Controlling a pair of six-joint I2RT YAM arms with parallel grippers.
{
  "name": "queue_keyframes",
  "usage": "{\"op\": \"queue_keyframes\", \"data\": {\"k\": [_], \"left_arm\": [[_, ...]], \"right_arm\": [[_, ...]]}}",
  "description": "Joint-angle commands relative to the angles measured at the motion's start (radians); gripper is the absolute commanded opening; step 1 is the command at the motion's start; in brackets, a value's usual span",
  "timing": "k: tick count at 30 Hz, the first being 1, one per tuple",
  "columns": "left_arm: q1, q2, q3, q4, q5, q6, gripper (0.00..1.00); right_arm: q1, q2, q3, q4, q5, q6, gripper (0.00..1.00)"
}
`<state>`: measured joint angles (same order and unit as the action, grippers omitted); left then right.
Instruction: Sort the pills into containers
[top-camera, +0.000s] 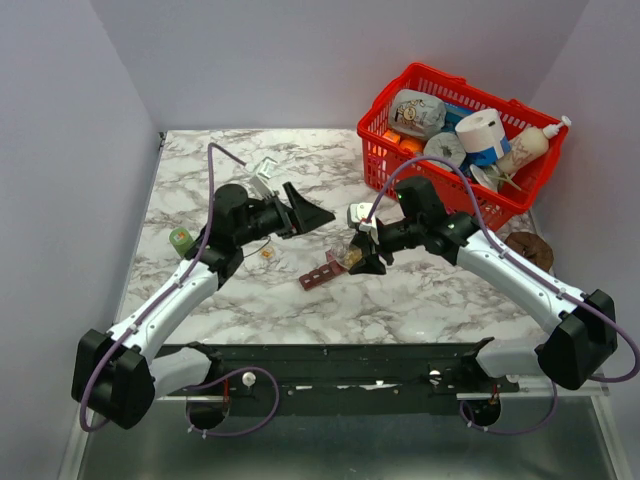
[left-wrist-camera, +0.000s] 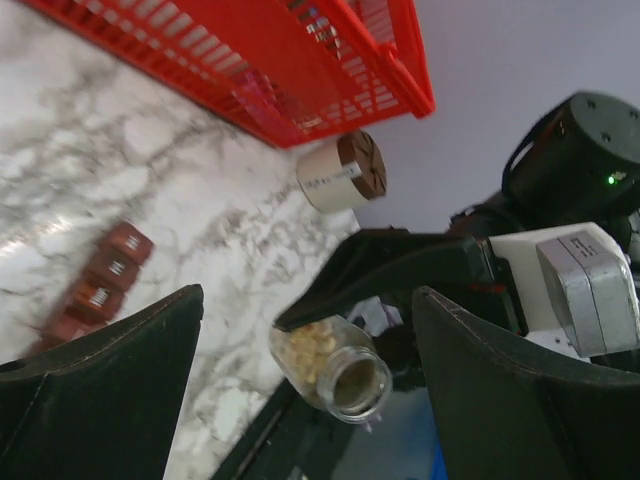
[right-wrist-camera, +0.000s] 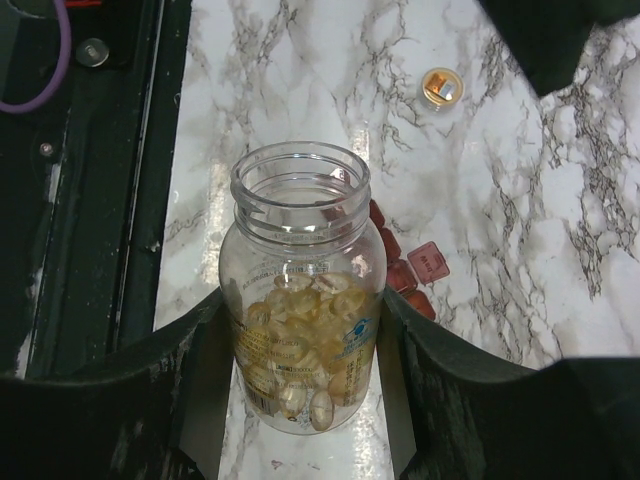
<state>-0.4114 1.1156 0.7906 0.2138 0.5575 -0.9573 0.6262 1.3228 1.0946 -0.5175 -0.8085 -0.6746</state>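
My right gripper (right-wrist-camera: 302, 315) is shut on a clear, uncapped bottle (right-wrist-camera: 300, 250), which is about half full of pale yellow pills (right-wrist-camera: 305, 340). In the top view this gripper (top-camera: 364, 258) holds the bottle (top-camera: 350, 254) just right of the dark red containers strip (top-camera: 322, 272). The same strip (right-wrist-camera: 420, 268) shows behind the bottle in the right wrist view. My left gripper (top-camera: 306, 212) hangs open and empty above the table, left of the bottle. Through its wide jaws (left-wrist-camera: 308, 300) I see the bottle's open mouth (left-wrist-camera: 345, 375). A small orange bit (top-camera: 266, 256) lies on the marble.
A red mesh basket (top-camera: 395, 165) full of bottles and tape stands at the back right. A white jar with a brown lid (left-wrist-camera: 342, 172) lies near it. A greenish round cap (top-camera: 181, 240) sits at the left by my left arm. A black rail (top-camera: 330, 360) runs along the near edge.
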Motion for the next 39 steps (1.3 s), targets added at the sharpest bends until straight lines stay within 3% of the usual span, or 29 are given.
{"op": "queue_keyframes", "data": {"k": [1, 9, 13, 26, 31, 38, 39], "left_arm": [[-0.113, 0.01, 0.113, -0.179, -0.014, 0.012, 0.91], [-0.155, 0.029, 0.139, -0.29, -0.031, 0.072, 0.8], [-0.176, 0.065, 0.186, -0.421, -0.068, 0.141, 0.79], [-0.236, 0.121, 0.233, -0.485, -0.057, 0.161, 0.77], [-0.263, 0.139, 0.257, -0.51, -0.074, 0.155, 0.7], [-0.276, 0.165, 0.271, -0.496, -0.077, 0.124, 0.52], [-0.277, 0.167, 0.271, -0.492, -0.065, 0.12, 0.43]], "right_arm": [[-0.005, -0.007, 0.005, 0.001, 0.002, -0.014, 0.13], [-0.006, 0.003, 0.013, 0.007, 0.012, -0.002, 0.13], [-0.008, 0.006, 0.016, 0.008, 0.014, 0.003, 0.14], [-0.017, 0.016, 0.013, 0.022, 0.042, 0.013, 0.14], [-0.017, 0.021, 0.017, 0.025, 0.046, 0.017, 0.13], [-0.017, 0.015, 0.008, 0.031, 0.054, 0.013, 0.14], [-0.017, 0.013, 0.005, 0.034, 0.054, 0.015, 0.14]]}}
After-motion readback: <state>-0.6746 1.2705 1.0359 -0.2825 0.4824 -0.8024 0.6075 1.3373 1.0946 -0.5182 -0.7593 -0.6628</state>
